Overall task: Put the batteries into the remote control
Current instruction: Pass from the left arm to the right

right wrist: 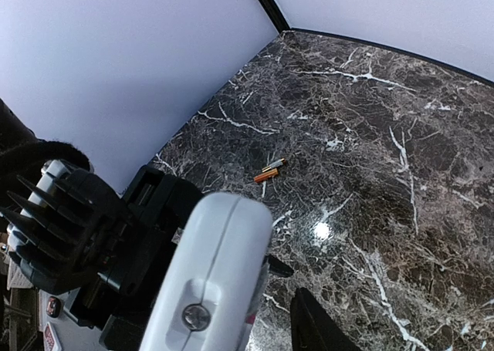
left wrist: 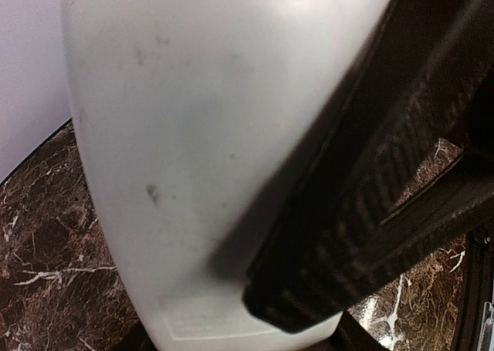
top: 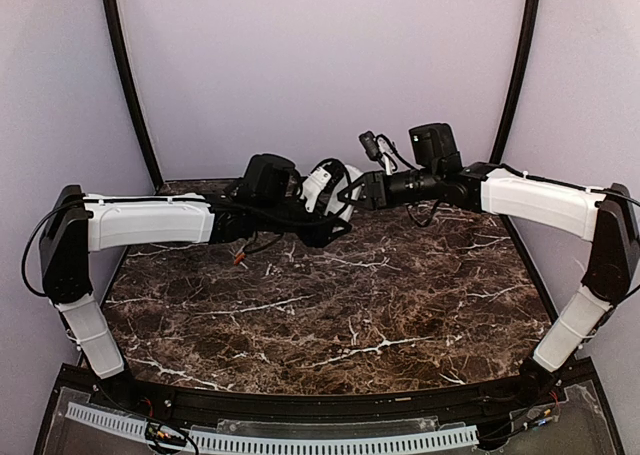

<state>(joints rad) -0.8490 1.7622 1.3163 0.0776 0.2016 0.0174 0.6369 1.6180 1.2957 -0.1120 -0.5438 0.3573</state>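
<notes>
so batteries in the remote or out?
Out: two batteries lie side by side on the marble table.

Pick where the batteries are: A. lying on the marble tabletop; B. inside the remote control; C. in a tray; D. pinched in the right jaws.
A: the right wrist view shows the batteries lying loose on the dark marble table, nothing touching them.

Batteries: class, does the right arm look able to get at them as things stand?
Probably not directly: the batteries lie bare, but the left arm, holding the remote, seems to hang above them.
</notes>
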